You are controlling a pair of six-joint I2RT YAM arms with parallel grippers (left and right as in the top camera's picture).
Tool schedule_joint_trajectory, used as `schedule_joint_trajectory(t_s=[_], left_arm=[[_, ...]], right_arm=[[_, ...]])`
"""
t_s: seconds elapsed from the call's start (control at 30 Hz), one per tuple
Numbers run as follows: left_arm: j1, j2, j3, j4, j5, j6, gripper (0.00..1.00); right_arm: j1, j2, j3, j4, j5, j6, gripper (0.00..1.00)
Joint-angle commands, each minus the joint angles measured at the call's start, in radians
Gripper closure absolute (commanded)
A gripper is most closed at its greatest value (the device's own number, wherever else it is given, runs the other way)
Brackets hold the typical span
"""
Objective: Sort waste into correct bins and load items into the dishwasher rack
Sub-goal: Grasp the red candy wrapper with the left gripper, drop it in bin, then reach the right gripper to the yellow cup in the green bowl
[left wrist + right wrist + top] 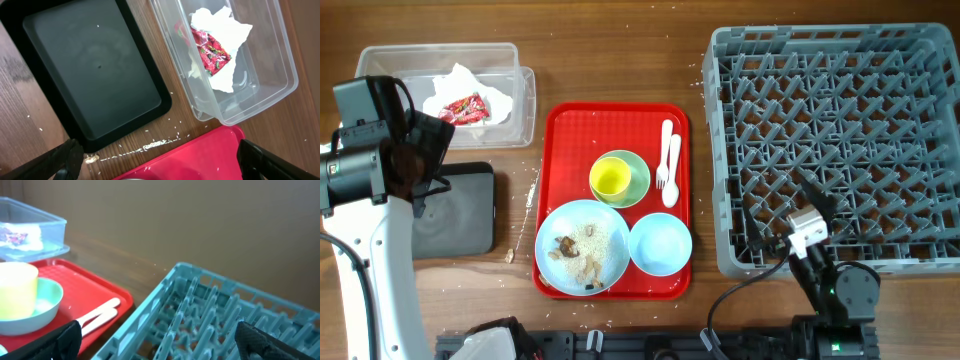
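Napkin [220, 30] and snack wrapper [212, 52] lie together in the clear tub [280, 70], the red wrapper on top of the crumpled white paper. In the left wrist view the tub sits ahead of the left gripper [161, 159], up and to the right of its fingers [65, 157]. The black tray [95, 75] lies ahead on the other side, holding only a few tiny pale specks. This gripper is released, its jaws spread wide, and it hangs over the wooden table [20, 100] where a corner of the red tray [560, 140] meets a scatter of pale grains.

Food scraps [570, 248], brown and white, sit on the light blue plate [605, 225] on the red tray, well apart from both grippers. Just beside the plate on that tray stands the light blue bowl [660, 243]. The yellow cup [610, 180] stands inside the pale green bowl [640, 172]. The fork [666, 140] and spoon [671, 190] lie side by side next to the green bowl.

The right gripper [160, 340] is likewise released, fingers [62, 340] wide apart, and hangs over the dishwasher rack [840, 110] near the rack's edge that faces the red tray. In the right wrist view the rack's pegs lie below and ahead of it, and the green bowl and cutlery lie off to the left of its fingers
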Motion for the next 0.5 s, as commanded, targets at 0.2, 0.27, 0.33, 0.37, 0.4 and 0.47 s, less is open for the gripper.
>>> schedule_joint_trajectory(t_s=[0.2, 0.27, 0.33, 0.37, 0.4, 0.47], left_arm=[[0.003, -0.006, -0.004, 0.000, -0.016, -0.009, 0.00], [0.003, -0.006, -0.005, 0.000, -0.017, -0.009, 0.00], [0.003, -0.006, -0.005, 0.000, -0.017, -0.009, 0.01], [0.003, -0.006, -0.004, 0.000, -0.017, -0.009, 0.00], [0.003, -0.006, -0.005, 0.000, -0.017, -0.009, 0.00], [0.003, -0.006, -0.004, 0.000, -0.017, -0.009, 0.00]], right_arm=[[0.002, -0.003, 0.000, 0.775, -0.677, 0.452, 0.00], [0.002, -0.002, 0.000, 0.759, -0.533, 0.571, 0.00], [0.002, 0.019, 0.024, 0.718, -0.429, 0.597, 0.00], [0.002, 0.058, 0.070, 0.656, -0.404, 0.591, 0.00], [0.002, 0.120, 0.132, 0.576, -0.401, 0.558, 0.00], [0.002, 0.299, 0.298, 0.414, -0.468, 0.475, 0.00]])
